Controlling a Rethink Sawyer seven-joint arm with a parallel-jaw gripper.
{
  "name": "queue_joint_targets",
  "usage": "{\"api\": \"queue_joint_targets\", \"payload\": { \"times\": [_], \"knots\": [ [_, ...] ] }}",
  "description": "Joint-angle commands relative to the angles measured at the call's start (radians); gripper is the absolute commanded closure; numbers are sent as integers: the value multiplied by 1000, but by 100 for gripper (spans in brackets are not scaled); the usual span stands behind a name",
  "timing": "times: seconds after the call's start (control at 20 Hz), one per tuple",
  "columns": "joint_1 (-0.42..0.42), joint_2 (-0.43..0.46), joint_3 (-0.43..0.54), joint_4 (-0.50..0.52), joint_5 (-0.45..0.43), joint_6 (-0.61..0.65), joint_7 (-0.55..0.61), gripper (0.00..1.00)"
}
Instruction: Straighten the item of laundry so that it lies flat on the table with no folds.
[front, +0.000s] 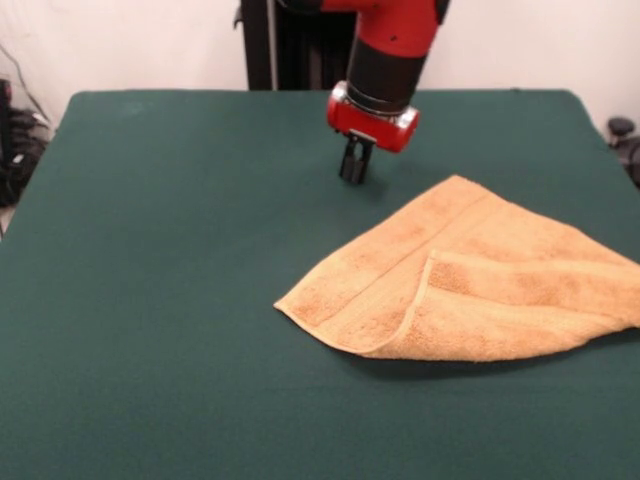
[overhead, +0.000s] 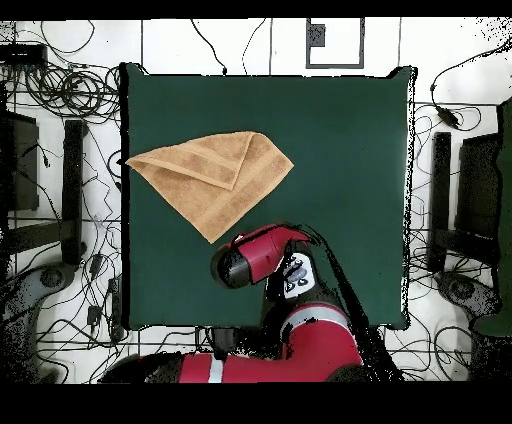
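Green table (front: 150, 300): folded towel (front: 470, 290) lies beside the jaws (front: 354, 172), closed, empty.

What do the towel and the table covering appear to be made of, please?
The towel looks like orange-tan terry cloth: a fuzzy looped pile with flatter woven border bands. The table seems covered in plain dark green fabric, matte and smooth, possibly felt.

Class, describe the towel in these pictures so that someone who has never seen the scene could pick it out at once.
Start from the big dark green table. In the front view, look toward its right side, just in front of the red arm's black gripper. There lies the towel: orange-tan terry, the only cloth item on the table, with one part folded over itself so a border edge crosses its top.
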Motion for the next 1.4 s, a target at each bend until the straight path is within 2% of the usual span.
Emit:
{"api": "queue_joint_targets", "payload": {
  "times": [0.05, 0.3, 0.6, 0.85, 1.0, 1.2, 1.4],
  "knots": [
    [-50, 260, 0, -158, -23, -241, 75, 100],
    [-66, 193, -22, -74, -54, -276, 49, 100],
    [-131, 48, -12, 76, -97, -287, -18, 100],
    [-170, -35, -22, 177, -128, -311, -42, 100],
    [-172, -70, -51, 214, -158, -340, -37, 100],
    [-224, -116, -11, 257, -181, -318, -50, 100],
    [-239, -115, 49, 228, -152, -261, -47, 100]
  ]
}}
